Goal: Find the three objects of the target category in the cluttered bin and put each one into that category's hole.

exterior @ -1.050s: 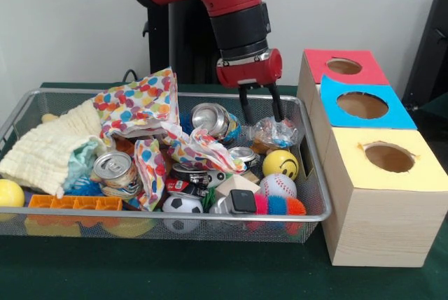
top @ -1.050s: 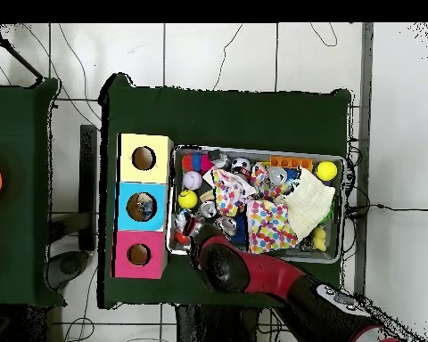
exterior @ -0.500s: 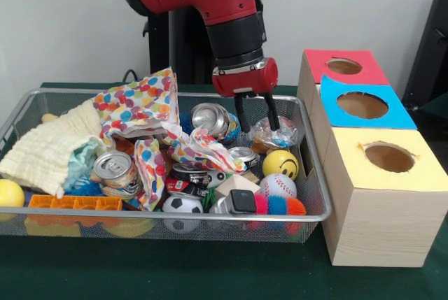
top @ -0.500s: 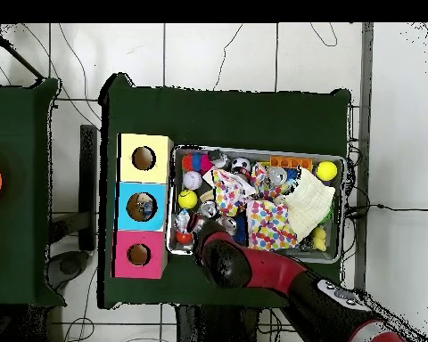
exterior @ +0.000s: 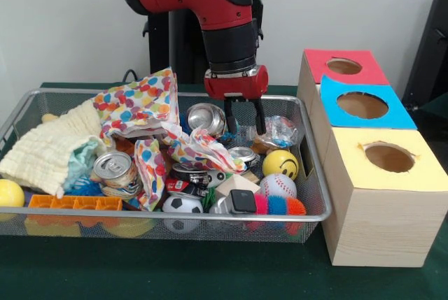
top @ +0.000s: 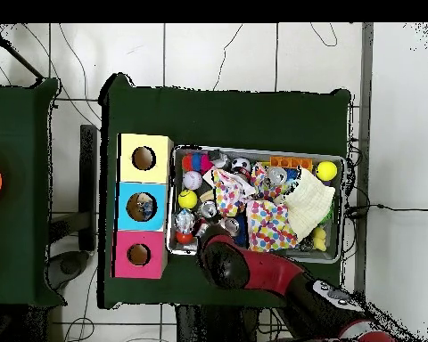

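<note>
The gripper (exterior: 244, 117) is hanging with jaws apart and empty over the wire bin (exterior: 318, 195). It is hovering between a silver can (exterior: 205, 117) and a crinkled wrapper (exterior: 278, 131).

Even, soft indoor light; faint glints on the can tops (exterior: 112, 165), no hard shadows

Arm (exterior: 210, 6) red and black; tabletop (exterior: 175, 272) dark green; bin (exterior: 308, 195) silver wire mesh. Box tops: red (exterior: 343, 67), blue (exterior: 362, 104), yellow (exterior: 388, 159), over pale wood sides. In bin: white cloth with multicolour dots (exterior: 140, 108), cream cloth (exterior: 49, 150), yellow smiley ball (exterior: 280, 164), black-and-white soccer ball (exterior: 182, 204), white baseball with red stitching (exterior: 278, 186), orange block (exterior: 73, 203).
</note>
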`<state>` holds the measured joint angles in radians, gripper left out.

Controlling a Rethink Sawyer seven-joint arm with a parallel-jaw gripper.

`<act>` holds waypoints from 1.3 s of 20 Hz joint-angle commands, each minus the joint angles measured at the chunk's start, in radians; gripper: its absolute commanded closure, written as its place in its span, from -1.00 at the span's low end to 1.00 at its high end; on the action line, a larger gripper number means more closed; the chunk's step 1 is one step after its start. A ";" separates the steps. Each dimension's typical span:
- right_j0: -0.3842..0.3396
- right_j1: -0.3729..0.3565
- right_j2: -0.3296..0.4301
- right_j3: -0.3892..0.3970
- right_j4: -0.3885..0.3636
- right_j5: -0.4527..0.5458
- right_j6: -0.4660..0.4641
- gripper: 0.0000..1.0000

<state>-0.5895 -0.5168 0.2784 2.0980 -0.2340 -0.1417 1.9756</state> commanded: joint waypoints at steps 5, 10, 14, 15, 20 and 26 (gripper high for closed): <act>0.040 0.006 -0.103 -0.167 -0.024 0.182 0.001 -1.00; 0.030 0.015 -0.086 -0.160 -0.036 0.222 -0.007 -1.00; -0.002 0.023 -0.037 -0.151 -0.038 0.263 -0.021 -1.00; -0.009 0.023 -0.026 -0.147 -0.040 0.265 -0.022 -1.00; -0.105 0.027 0.107 -0.096 -0.054 0.263 -0.025 -1.00; -0.256 0.018 0.335 0.014 -0.056 0.258 0.008 -1.00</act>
<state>-0.7446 -0.5165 0.3708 2.0805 -0.2658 -0.0058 1.9756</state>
